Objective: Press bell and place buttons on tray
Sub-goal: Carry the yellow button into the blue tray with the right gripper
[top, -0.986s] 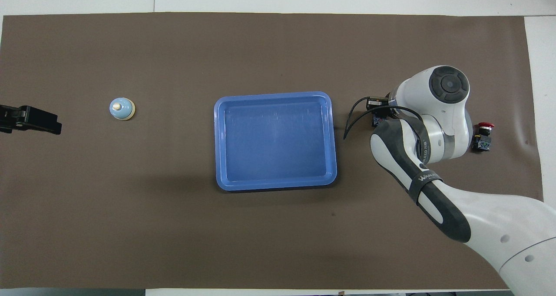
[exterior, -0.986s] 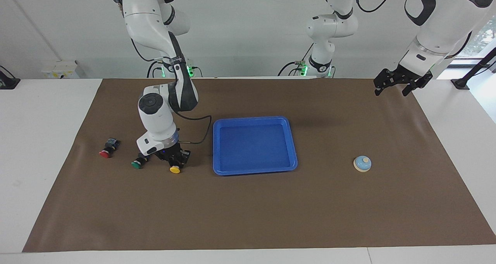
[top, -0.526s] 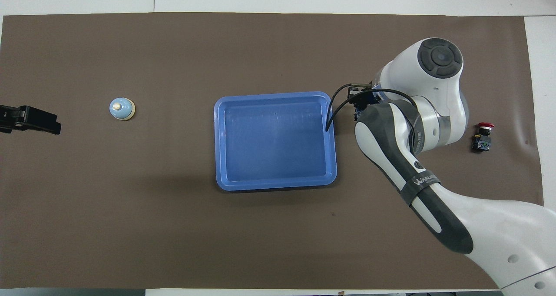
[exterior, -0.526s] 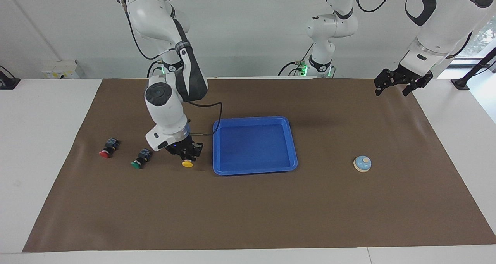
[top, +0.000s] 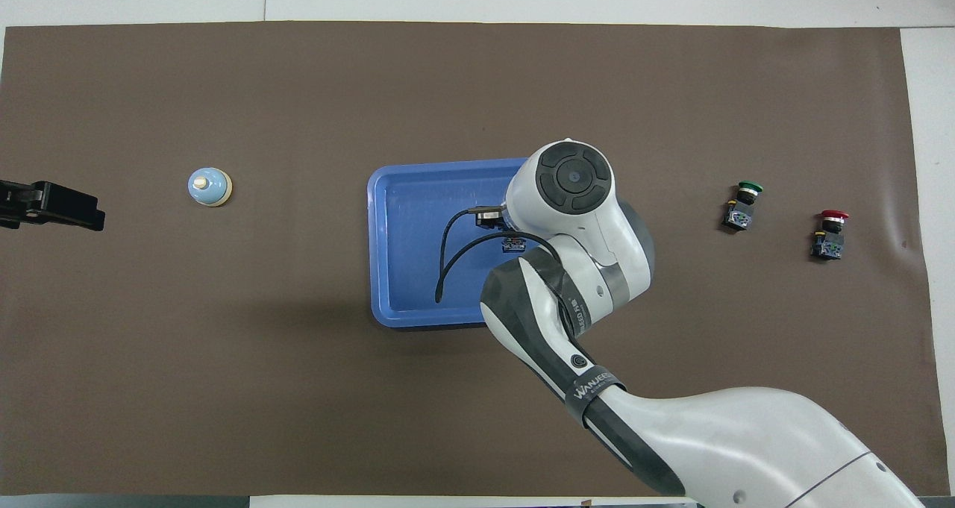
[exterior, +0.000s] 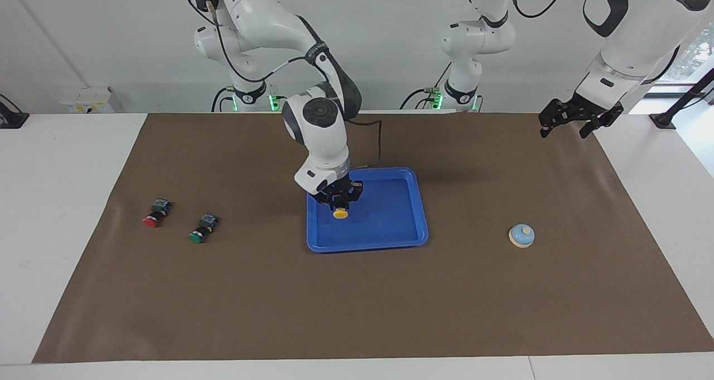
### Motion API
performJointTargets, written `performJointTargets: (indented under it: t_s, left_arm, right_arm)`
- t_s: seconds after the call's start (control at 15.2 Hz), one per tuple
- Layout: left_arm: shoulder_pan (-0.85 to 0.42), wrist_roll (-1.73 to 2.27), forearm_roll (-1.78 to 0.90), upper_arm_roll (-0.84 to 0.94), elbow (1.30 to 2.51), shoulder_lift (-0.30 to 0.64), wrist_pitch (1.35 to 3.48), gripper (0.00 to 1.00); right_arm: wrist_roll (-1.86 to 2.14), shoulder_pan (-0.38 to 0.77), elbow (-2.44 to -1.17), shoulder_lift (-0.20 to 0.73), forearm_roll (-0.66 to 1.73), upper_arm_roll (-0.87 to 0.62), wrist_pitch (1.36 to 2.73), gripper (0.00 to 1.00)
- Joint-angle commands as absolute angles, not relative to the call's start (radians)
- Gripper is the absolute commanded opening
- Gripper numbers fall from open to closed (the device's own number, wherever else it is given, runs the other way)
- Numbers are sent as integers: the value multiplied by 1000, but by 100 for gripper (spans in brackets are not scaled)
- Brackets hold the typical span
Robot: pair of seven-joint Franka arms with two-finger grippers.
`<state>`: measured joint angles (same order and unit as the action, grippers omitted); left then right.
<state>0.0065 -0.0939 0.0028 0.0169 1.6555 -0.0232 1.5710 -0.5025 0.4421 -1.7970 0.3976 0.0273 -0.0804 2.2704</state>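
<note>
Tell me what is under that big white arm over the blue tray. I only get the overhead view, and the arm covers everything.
Observer: The right hand is shut on the yellow button. Its cap shows just below the hand, over the tray.
Operator: Has it let go?
Observer: No, the hand is closed around it. I cannot tell whether the button touches the tray's floor.
Operator: And the black thing at my view's edge?
Observer: That is the left hand. It is open and raised over the brown mat's left side at the left arm's end, waiting.
</note>
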Motion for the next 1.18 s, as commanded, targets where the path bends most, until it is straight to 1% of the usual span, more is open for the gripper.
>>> performJointTargets:
  t_s: [0.0, 0.13, 0.46, 0.53, 0.59, 0.85, 0.99, 1.12]
  left_arm:
    - [8, -98, 12, 15, 1649, -28, 1554, 100]
    - [8, -98, 12, 15, 1649, -29, 1554, 100]
    - [8, -98, 12, 15, 1649, -28, 1554, 100]
    - [8, -98, 12, 15, 1649, -28, 1554, 100]
    - [8, -98, 12, 15, 1649, -28, 1554, 100]
    - [8, -98, 12, 15, 1649, -29, 1554, 100]
    - [8, -98, 12, 15, 1649, -29, 1554, 100]
    - [8, -98, 12, 15, 1649, -28, 1554, 100]
  right_arm:
    - [-489, 428, -1842, 399, 35, -77, 2322, 0]
    - [-494, 429, -1847, 414, 35, -77, 2345, 0]
    - [-535, 425, -1861, 417, 37, -77, 2367, 0]
    - [-541, 425, -1867, 416, 35, -77, 2368, 51]
    - [-543, 426, -1870, 414, 35, -77, 2367, 100]
    - [-603, 419, -1839, 407, 37, -77, 2321, 100]
    - [-603, 400, -1781, 384, 37, -66, 2211, 100]
    - [-594, 349, -1744, 351, 22, -63, 2114, 100]
